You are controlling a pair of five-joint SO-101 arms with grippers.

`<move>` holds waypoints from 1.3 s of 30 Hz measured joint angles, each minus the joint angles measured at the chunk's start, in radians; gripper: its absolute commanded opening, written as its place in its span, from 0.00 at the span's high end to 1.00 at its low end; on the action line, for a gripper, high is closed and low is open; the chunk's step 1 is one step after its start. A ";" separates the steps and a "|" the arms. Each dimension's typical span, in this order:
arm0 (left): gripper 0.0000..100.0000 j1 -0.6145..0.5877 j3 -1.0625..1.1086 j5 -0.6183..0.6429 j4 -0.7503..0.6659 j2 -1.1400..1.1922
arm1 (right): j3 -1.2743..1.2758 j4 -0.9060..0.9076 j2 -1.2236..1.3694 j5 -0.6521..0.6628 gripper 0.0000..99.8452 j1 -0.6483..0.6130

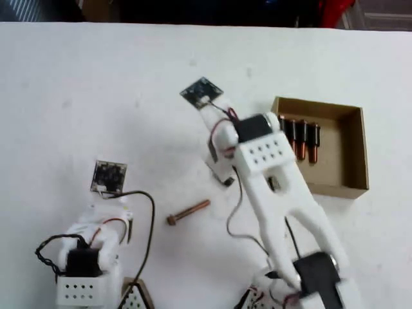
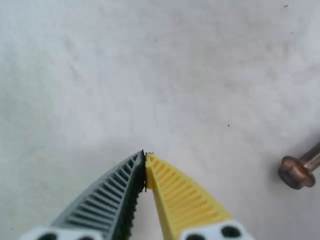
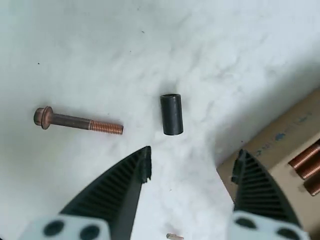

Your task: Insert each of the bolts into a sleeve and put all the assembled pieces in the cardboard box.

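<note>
A copper bolt (image 1: 188, 212) (image 3: 77, 121) lies flat on the white table between the two arms. A short black sleeve (image 3: 171, 114) lies beside its threaded end, just ahead of my right gripper (image 3: 194, 162), which hangs open above the table with nothing between its fingers. In the high view the sleeve (image 1: 226, 181) sits right under that arm. My left gripper (image 2: 145, 156) is shut and empty, low over bare table, with the bolt's head (image 2: 297, 171) off to one side of it. The cardboard box (image 1: 351, 151) (image 3: 272, 145) holds several assembled pieces (image 1: 300, 138) (image 3: 307, 167).
The box stands at the table's right, close beside the right gripper's finger (image 3: 257, 187). Cables (image 1: 149, 219) trail from the left arm near the bolt. A small speck-like piece (image 3: 172, 236) lies on the table under the right gripper. The table's far edge (image 1: 206, 24) runs along the back.
</note>
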 measured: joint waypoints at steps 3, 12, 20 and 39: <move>0.98 0.000 0.000 0.000 0.000 0.000 | 0.077 -0.008 -0.098 0.000 0.76 0.000; 0.98 0.000 0.000 0.000 0.000 0.000 | 0.354 -0.258 -0.189 0.003 0.76 0.000; 0.98 0.000 0.000 0.000 0.000 0.000 | 0.454 -0.410 -0.189 0.003 0.76 0.000; 0.98 0.000 0.000 0.000 0.000 0.000 | 0.494 -0.431 -0.176 0.080 0.76 -0.041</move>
